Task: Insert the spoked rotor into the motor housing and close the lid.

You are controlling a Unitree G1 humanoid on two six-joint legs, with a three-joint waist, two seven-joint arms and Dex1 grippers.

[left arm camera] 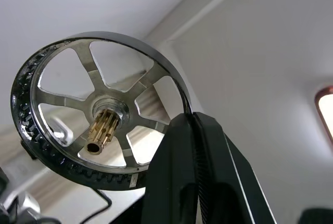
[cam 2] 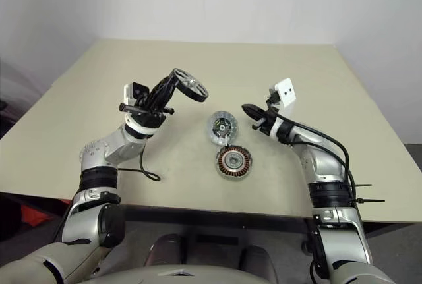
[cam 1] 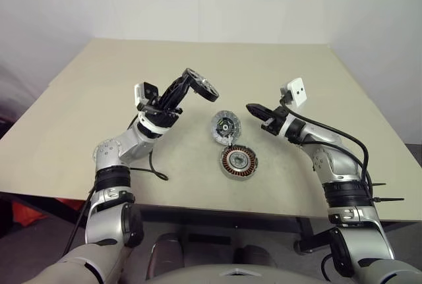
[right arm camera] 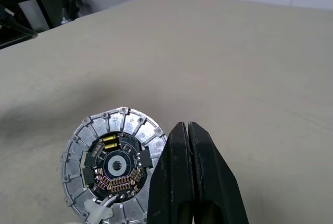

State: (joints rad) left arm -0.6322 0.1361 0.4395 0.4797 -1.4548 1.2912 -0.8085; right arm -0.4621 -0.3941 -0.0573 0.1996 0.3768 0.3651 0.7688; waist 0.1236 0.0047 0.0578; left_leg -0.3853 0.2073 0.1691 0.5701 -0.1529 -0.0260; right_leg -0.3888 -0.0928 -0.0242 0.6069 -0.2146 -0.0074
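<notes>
My left gripper [cam 1: 186, 87] is raised above the table's left half, shut on the rim of the spoked rotor [cam 1: 201, 84]. In the left wrist view the rotor [left arm camera: 99, 115] shows a black toothed rim, silver spokes and a small brass gear at its hub. The motor housing [cam 1: 238, 162] lies flat near the table's front, its copper windings facing up. The lid [cam 1: 225, 126] stands tilted open just behind it, green-and-black centre showing. My right gripper [cam 1: 253, 109] is shut and empty, hovering level just right of the lid [right arm camera: 112, 169].
The beige table [cam 1: 99, 99] has free room all round the housing. A black cable [cam 1: 153, 170] loops on the table beside my left forearm, left of the housing.
</notes>
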